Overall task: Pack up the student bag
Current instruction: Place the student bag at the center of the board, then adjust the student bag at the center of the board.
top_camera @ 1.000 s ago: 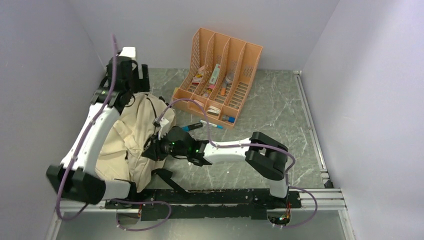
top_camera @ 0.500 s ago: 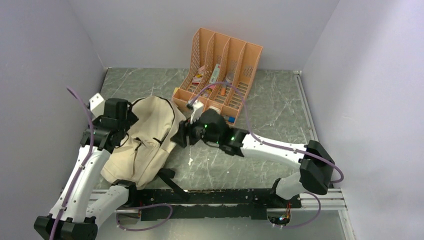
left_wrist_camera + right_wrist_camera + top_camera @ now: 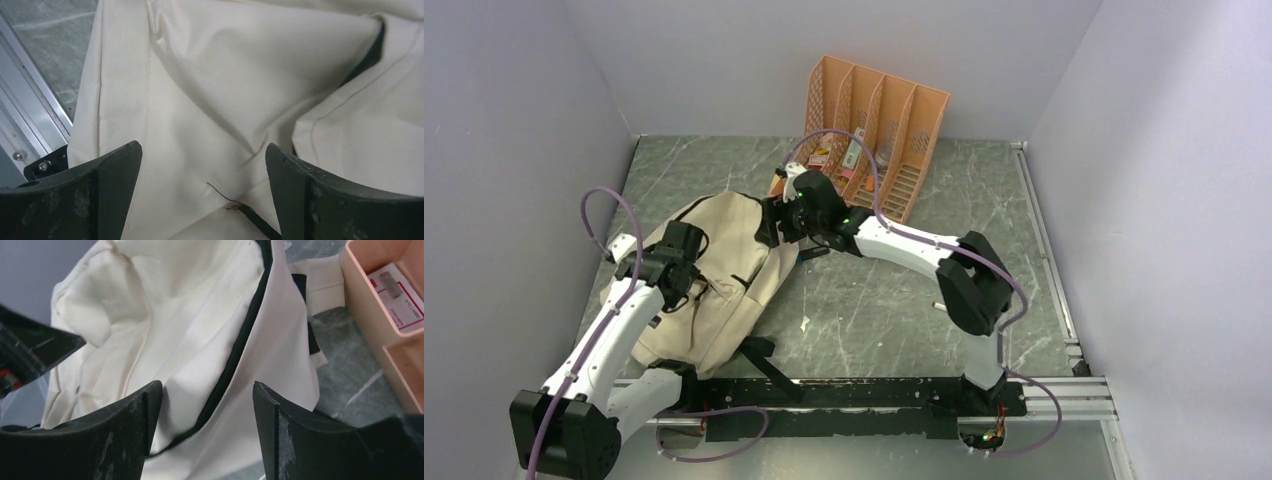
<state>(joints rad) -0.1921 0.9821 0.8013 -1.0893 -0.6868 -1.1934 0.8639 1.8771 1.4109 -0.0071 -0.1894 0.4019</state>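
The beige student bag lies flat on the left part of the table, with black straps trailing at its near end. My left gripper is open right above the bag's middle; cream fabric and a thin dark zipper pull fill the space between its fingers. My right gripper is open at the bag's far right corner, over the bag and its dark zipper line. Nothing is held.
An orange file organizer with small items in its slots stands at the back centre, and its corner shows in the right wrist view. A pen lies beside the bag. A small white scrap lies on the marble table.
The left arm swung down from the back left onto the bag's middle. The right gripper moved from the bag's near right side up to its far right corner. The bag flattened out.
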